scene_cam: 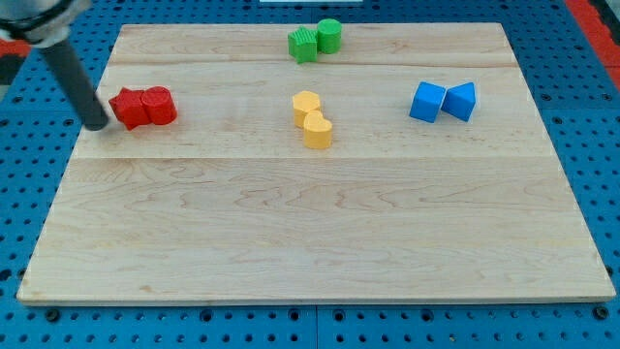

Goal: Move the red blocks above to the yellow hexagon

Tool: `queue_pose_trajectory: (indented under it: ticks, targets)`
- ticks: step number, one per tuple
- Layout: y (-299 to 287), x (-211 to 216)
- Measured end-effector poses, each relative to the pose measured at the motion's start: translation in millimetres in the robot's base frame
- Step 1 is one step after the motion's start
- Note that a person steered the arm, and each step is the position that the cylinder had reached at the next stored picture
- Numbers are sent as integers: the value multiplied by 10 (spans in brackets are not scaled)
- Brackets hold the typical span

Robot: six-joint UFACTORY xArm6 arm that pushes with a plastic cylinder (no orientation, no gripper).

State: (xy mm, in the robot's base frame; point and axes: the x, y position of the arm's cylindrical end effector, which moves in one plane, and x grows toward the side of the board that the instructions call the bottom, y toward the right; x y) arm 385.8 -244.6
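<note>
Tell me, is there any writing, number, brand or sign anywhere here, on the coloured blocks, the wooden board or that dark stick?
None: no text can be read anywhere in this view.
The red blocks, yellow blocks, green blocks and blue blocks have plain faces.
The wooden board shows only grain, and the blue perforated surface around it only holes.
The rod is plain dark; my tip is just left of the red blocks.

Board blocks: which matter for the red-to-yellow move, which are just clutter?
In play: red blocks, a touching pair; yellow hexagon; my tip, just to the view's left of the reds.
Clutter: second yellow block; green blocks; blue blocks.
</note>
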Motion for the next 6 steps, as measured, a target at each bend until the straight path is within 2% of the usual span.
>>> queue_pose_trajectory:
  ticks: [1, 2, 3, 4, 5, 6]
  targets:
    - [417, -114]
    - [359, -139]
    - [-139, -289]
    - [68, -442]
    - [684, -443]
    - [1064, -512]
